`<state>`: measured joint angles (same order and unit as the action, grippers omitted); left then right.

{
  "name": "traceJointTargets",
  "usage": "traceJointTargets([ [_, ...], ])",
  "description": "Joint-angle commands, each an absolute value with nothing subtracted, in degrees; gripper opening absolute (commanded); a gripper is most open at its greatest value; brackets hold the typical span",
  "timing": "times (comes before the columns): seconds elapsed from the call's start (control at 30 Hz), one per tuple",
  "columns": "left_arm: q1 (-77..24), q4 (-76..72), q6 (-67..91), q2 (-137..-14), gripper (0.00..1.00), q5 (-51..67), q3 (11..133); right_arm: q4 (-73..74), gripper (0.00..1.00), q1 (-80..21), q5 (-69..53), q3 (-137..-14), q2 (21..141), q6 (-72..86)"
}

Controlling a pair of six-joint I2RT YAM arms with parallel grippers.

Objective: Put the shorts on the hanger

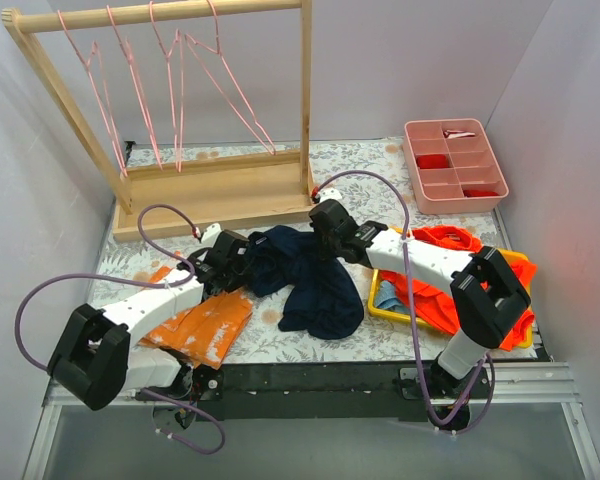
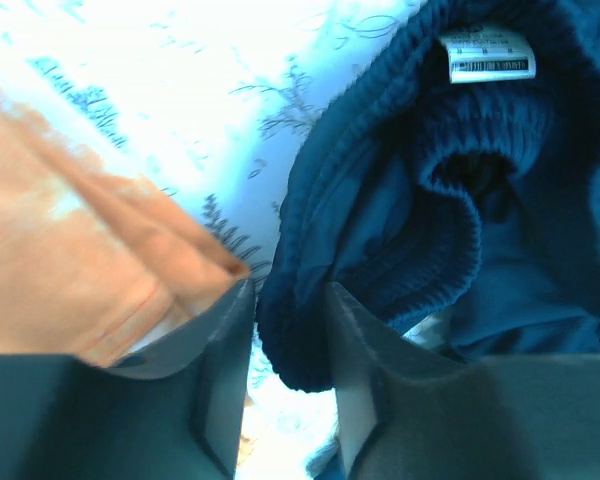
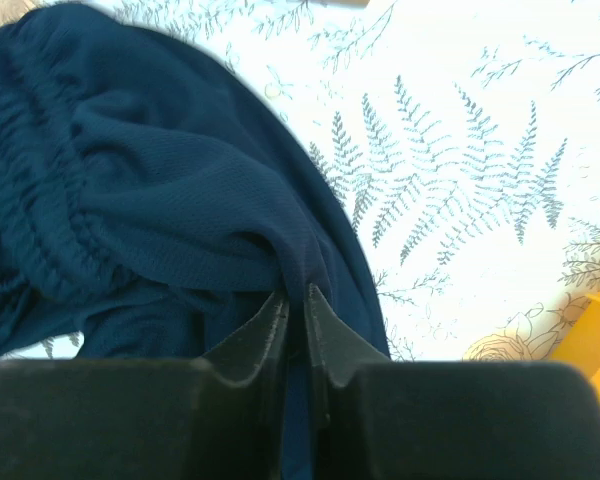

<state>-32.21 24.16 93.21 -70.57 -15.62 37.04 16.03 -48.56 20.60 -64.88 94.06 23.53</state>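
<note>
The dark navy shorts (image 1: 315,285) lie bunched on the floral cloth mid-table. My left gripper (image 1: 242,262) is at their left edge. In the left wrist view it (image 2: 288,290) is closing on a thick fold of the waistband (image 2: 300,340), with the white label (image 2: 490,55) at upper right. My right gripper (image 1: 316,234) is at the shorts' far right edge. In the right wrist view it (image 3: 296,293) is shut tight on a pinched ridge of navy fabric (image 3: 180,200). Several pink wire hangers (image 1: 172,85) hang on the wooden rack at the back left.
The wooden rack (image 1: 215,190) stands on its base behind the shorts. An orange cloth with white blotches (image 1: 195,325) lies under the left arm. A yellow bin (image 1: 382,312) with orange-red clothes (image 1: 445,250) sits at the right. A pink tray (image 1: 455,165) stands at back right.
</note>
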Motion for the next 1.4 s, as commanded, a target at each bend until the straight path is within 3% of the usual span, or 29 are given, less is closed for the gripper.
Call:
traceJointTargets([
  [0.0,-31.9,18.5,91.8,-72.2,0.25,-14.8,37.4,16.2,0.22,-48.4,17.4,-64.3,93.0,23.9],
  [0.17,-31.9,18.3,89.7,-72.2,0.0,-17.1,38.5,19.1,0.51,-49.3,19.6,-65.9,88.3,22.4],
  [0.2,-31.9,18.6,88.9,-71.8,0.0,-17.7,38.8,19.9,0.61,-51.4,21.6,-67.3,87.5,21.5],
  [0.23,-31.9,19.0,88.5,-71.3,0.0,-18.4,38.8,20.4,0.64,-52.8,23.8,-68.0,86.4,21.2],
  [0.3,-31.9,19.7,87.7,-69.4,0.0,-19.1,38.9,21.0,0.65,-56.1,26.6,-70.2,86.0,20.7],
  [0.37,-32.0,20.0,86.8,-68.4,0.0,-19.3,38.8,19.7,0.57,-57.6,25.6,-70.8,86.9,20.7],
  [0.4,-31.9,20.1,86.6,-67.6,0.0,-19.4,39.0,17.9,0.48,-59.1,25.6,-71.2,87.4,20.7],
  [0.53,-31.9,21.0,86.1,-66.6,0.0,-19.4,39.4,16.3,0.45,-60.4,22.3,-73.6,94.2,21.4],
  [0.7,-31.9,22.1,85.6,-65.3,0.0,-19.3,39.5,15.4,0.6,-58.4,23.1,-78.1,102.2,20.9],
  [0.93,-31.9,25.0,83.7,-62.8,0.0,-19.7,41.8,18.0,0.69,-56.1,29.4,-83.9,110.6,21.5],
  [0.97,-31.9,26.1,83.4,-62.2,0.0,-19.7,42.3,17.3,0.68,-55.5,30.0,-83.8,110.6,21.7],
  [1.07,-31.9,28.3,82.2,-60.4,0.0,-20.7,43.8,15.6,0.52,-54.4,32.6,-82.5,108.8,22.7],
  [1.1,-31.9,28.7,81.7,-59.9,0.0,-20.9,44.1,15.1,0.41,-54.1,32.9,-81.7,108.1,22.8],
  [1.2,-31.9,31.0,79.9,-57.5,0.0,-22.2,45.3,14.0,0.19,-52.0,33.4,-80.8,105.1,23.0],
  [1.3,-31.9,32.9,78.9,-54.1,0.0,-23.5,46.4,15.6,0.04,-50.7,33.3,-80.8,102.4,22.3],
  [1.37,-31.9,34.6,78.2,-52.8,0.0,-24.0,47.5,17.1,0.01,-50.7,34.4,-80.7,99.7,22.1],
])
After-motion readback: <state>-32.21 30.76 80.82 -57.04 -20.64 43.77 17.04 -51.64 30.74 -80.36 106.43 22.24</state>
